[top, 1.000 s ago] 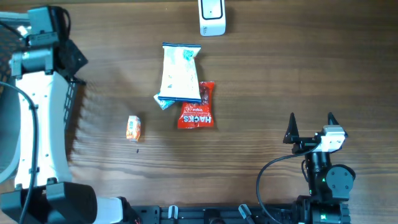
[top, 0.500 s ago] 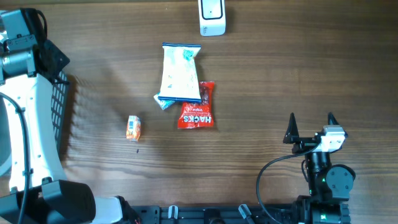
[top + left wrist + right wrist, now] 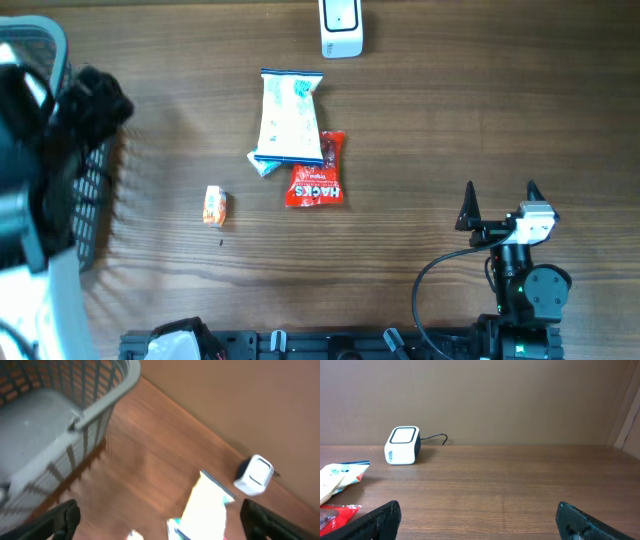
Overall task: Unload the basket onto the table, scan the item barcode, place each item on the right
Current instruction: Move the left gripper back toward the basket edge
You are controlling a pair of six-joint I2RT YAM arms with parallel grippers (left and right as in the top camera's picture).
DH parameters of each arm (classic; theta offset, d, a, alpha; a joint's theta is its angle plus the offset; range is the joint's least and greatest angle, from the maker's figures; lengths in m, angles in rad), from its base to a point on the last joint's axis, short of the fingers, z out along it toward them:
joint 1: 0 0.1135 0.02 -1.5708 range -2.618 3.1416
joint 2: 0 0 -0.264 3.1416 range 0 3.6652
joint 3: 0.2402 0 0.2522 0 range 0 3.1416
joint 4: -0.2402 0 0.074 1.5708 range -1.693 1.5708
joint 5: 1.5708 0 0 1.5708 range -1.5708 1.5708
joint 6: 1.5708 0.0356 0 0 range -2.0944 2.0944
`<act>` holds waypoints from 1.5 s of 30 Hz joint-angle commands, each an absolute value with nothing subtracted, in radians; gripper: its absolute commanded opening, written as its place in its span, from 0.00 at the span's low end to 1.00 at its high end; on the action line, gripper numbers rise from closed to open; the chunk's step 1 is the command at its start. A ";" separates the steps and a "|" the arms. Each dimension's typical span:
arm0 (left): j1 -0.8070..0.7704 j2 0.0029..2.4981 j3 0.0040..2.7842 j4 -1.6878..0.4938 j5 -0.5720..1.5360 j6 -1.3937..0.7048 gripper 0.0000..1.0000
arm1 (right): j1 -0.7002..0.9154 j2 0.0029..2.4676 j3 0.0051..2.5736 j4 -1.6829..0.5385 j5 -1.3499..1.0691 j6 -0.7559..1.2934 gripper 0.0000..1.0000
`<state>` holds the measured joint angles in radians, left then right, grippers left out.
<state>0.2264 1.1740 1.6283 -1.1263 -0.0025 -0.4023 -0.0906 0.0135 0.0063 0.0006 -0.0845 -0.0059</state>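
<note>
At the far left the left arm (image 3: 40, 150) is a blur over the grey mesh basket (image 3: 95, 200). A fast swing toward the table (image 3: 450, 120) could clip the basket's rim and shove it. The left tool (image 3: 162, 522) is released, its 2 fingers spread to the frame's sides with nothing between them. From overhead it cannot be told apart from the blur, and the basket is cut off by the frame edge.

None of the 3 visible items is held. The small orange packet (image 3: 215, 205) lies alone left of centre and, being small, could squirt out of a pinch. The white-and-blue snack bag (image 3: 290, 115) touches, and seemingly overlaps, the top of the red packet (image 3: 317, 175), so lifting either could drag the other. A blue-white corner under the bag's lower left may be a fold or another item; I cannot tell.

No barcode shows anywhere, so the wrong face may be offered to the white scanner (image 3: 341, 27) at the far edge. It also looks light enough to be nudged. At the right, the right tool (image 3: 500, 205) is released and empty, well apart from everything.
</note>
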 commanded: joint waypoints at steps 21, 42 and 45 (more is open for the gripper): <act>0.224 1.132 1.633 -1.404 0.041 -0.401 1.00 | -0.093 0.009 0.005 0.003 -0.078 -0.020 1.00; 0.224 1.132 1.633 -1.404 0.041 -0.401 1.00 | -0.093 0.009 0.005 0.003 -0.077 -0.020 1.00; 0.224 1.132 1.633 -1.404 0.041 -0.401 1.00 | -0.093 0.009 0.005 0.003 -0.077 -0.020 1.00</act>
